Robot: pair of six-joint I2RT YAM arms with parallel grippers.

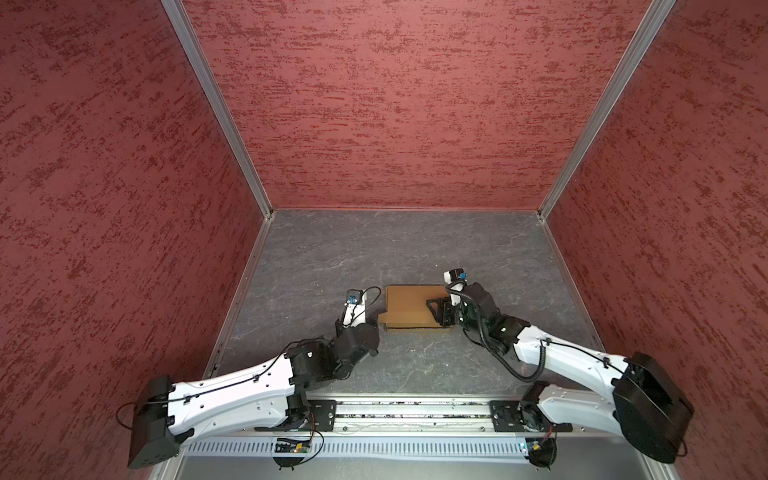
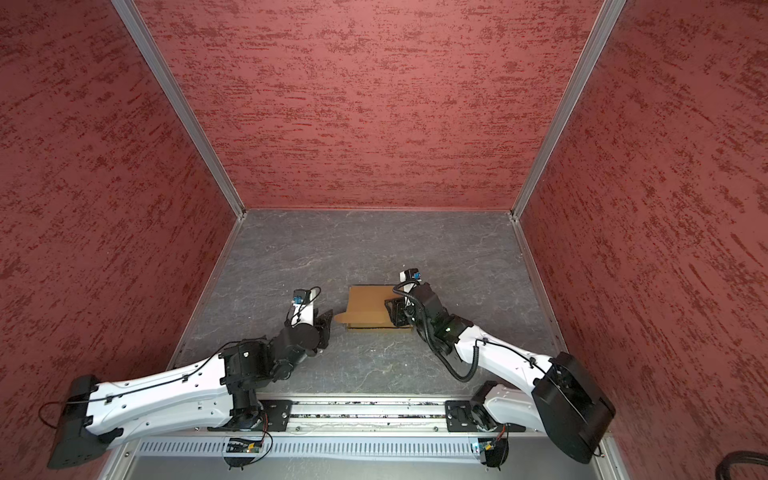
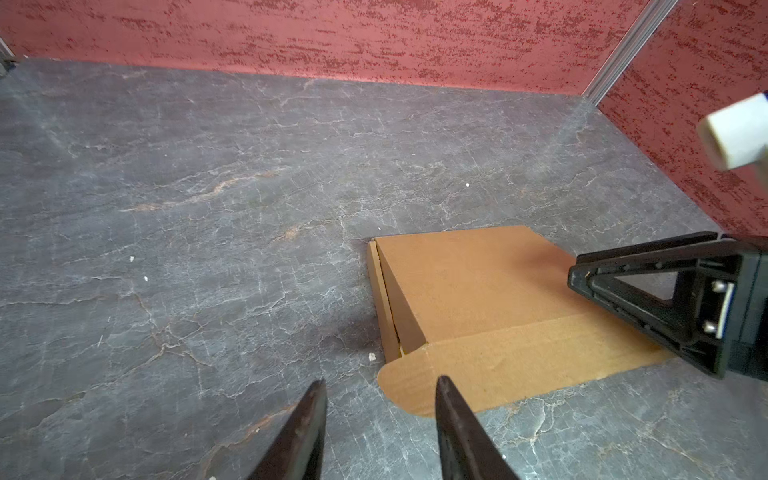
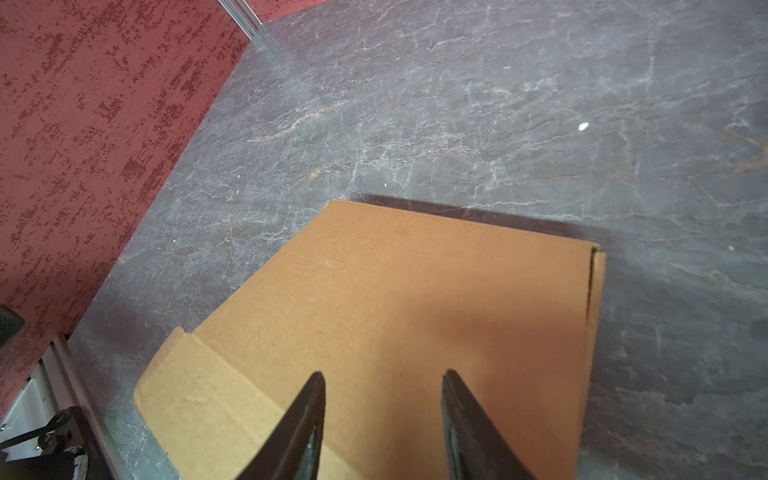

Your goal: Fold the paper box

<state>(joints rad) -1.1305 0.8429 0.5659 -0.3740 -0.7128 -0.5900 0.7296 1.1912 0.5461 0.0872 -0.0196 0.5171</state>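
- Paper box (image 1: 409,305) of brown card lies on the grey desk (image 1: 374,249), a bit right of the middle, between the two arms.
- Its top is folded down. One long flap (image 3: 519,365) with a round end sticks out on the side near the robot.
- The left fingers (image 3: 307,428) are partly open and hold nothing. They are just beside the round end of the flap. I cannot tell if they touch it.
- The right fingers (image 4: 465,424) are partly open too, with nothing between them. They are low over the right part of the paper box. I cannot tell if they press on it.
- Red walls (image 1: 395,104) stand around the desk.
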